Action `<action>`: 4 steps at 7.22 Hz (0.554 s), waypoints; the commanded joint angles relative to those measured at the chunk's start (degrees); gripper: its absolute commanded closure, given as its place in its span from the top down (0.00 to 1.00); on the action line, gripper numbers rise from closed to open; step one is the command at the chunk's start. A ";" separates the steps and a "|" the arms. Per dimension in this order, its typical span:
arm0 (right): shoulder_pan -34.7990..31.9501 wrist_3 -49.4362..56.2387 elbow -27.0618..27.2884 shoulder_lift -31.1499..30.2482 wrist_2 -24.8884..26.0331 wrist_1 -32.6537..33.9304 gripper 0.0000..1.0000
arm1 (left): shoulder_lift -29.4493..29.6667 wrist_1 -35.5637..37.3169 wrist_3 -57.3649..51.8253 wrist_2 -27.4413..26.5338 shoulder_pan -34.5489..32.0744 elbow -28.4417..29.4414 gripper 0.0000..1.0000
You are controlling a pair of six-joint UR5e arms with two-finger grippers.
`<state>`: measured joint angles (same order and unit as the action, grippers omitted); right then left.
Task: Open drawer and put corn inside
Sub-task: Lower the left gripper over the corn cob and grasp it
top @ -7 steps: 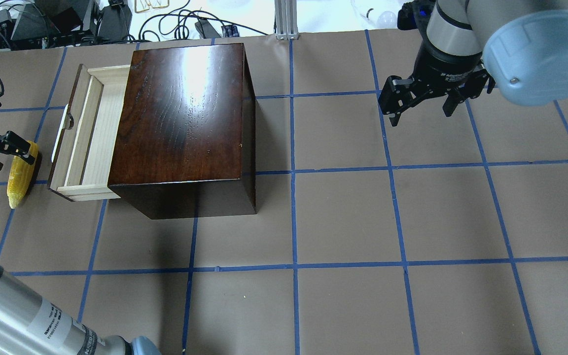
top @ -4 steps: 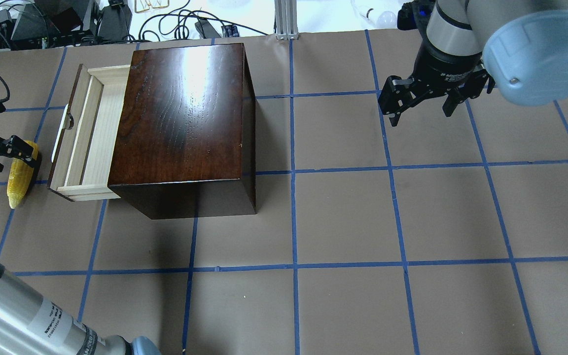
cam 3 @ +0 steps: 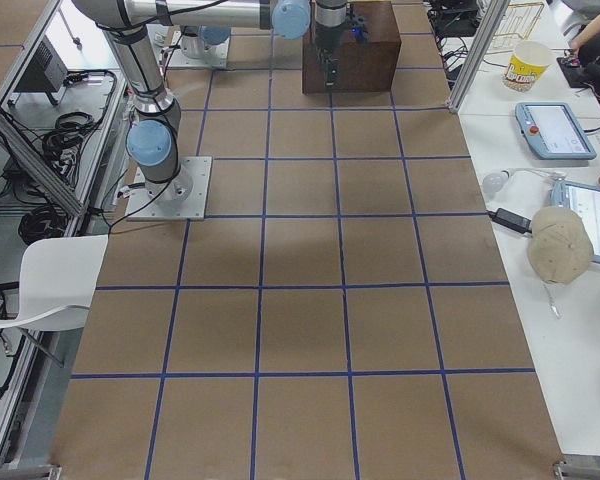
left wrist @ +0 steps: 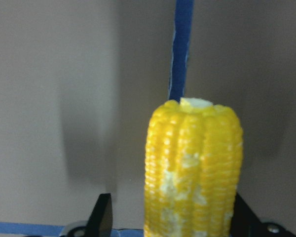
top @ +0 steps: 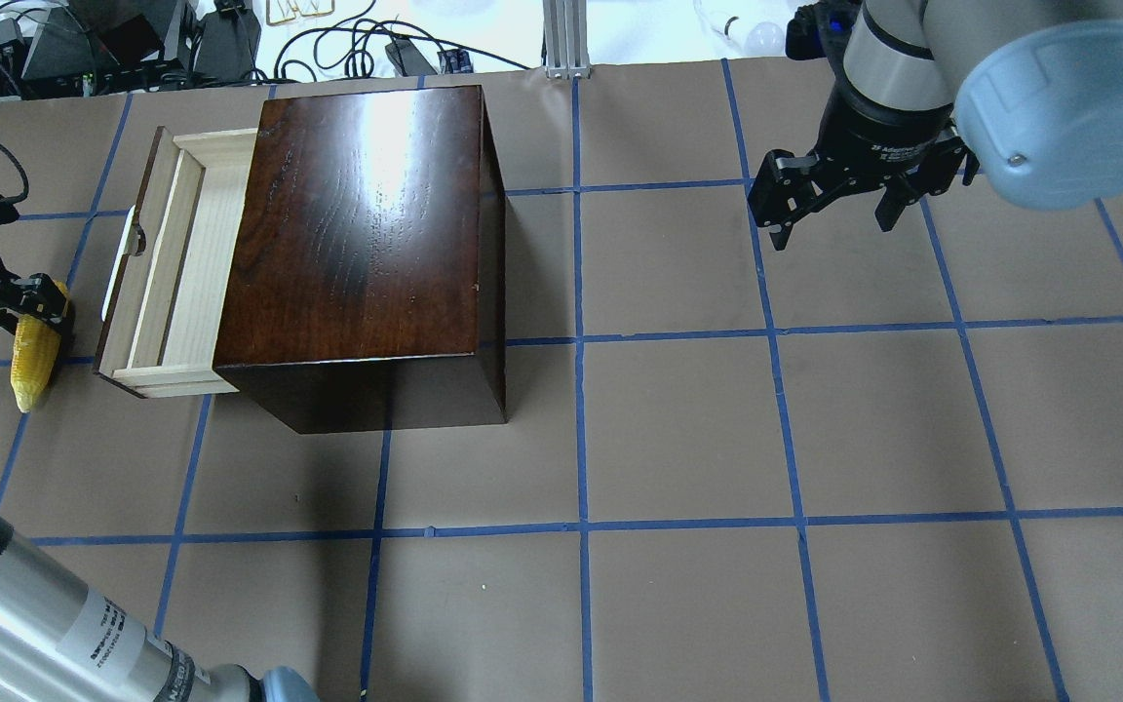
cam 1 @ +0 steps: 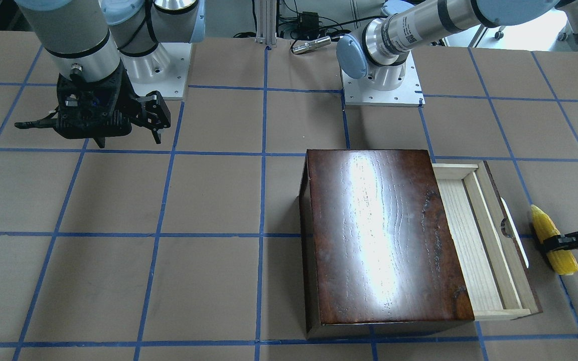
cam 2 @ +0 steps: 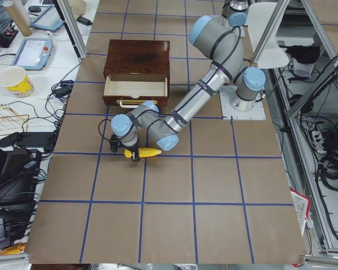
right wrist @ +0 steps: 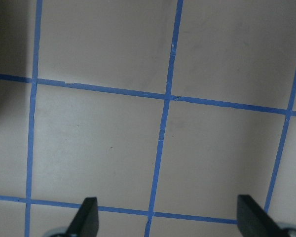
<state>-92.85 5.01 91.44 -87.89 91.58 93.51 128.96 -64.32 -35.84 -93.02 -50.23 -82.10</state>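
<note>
One corn [top: 30,361]: we list it lying flat on the bench [top: 678,429], outside the drawer and just beside its dark front panel [cam 1: 526,283], tapered tip toward the robot's side.
One drawer [top: 186,283]: pulled out of the box toward the robot's left; we see its pale wood floor, and the white bar handle [cam 1: 516,233] faces the corn.
One box [top: 367,234]: glossy, dark reddish-brown, standing on the bench.
Left claw [left wrist: 170,210]: low over the corn's blunt end, fingers [left wrist: 102,217] spread to either side. In the wrist view one finger touches the cob and we see a gap at the other, so we enter it as closing, not yet clenched.
Right claw [top: 832,226]: released, fingers wide apart, hanging over bare bench well apart from the box.
Bench: brown paper, blue tape grid.
</note>
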 commanded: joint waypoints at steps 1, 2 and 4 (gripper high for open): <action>-0.05 0.00 -0.03 0.00 0.00 0.00 1.00 | -0.63 -0.46 -0.02 -0.06 -1.36 0.27 0.06; -0.05 0.00 -0.03 0.00 0.00 0.00 1.00 | -0.98 -0.46 -0.11 -0.23 -1.45 0.45 0.00; -0.05 0.00 -0.03 0.00 0.00 0.00 1.00 | -2.65 -1.50 -0.20 -0.23 -2.07 2.20 0.00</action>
<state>-92.90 5.01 91.41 -87.89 91.58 93.52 127.27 -65.05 -35.96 -93.22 -51.90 -81.00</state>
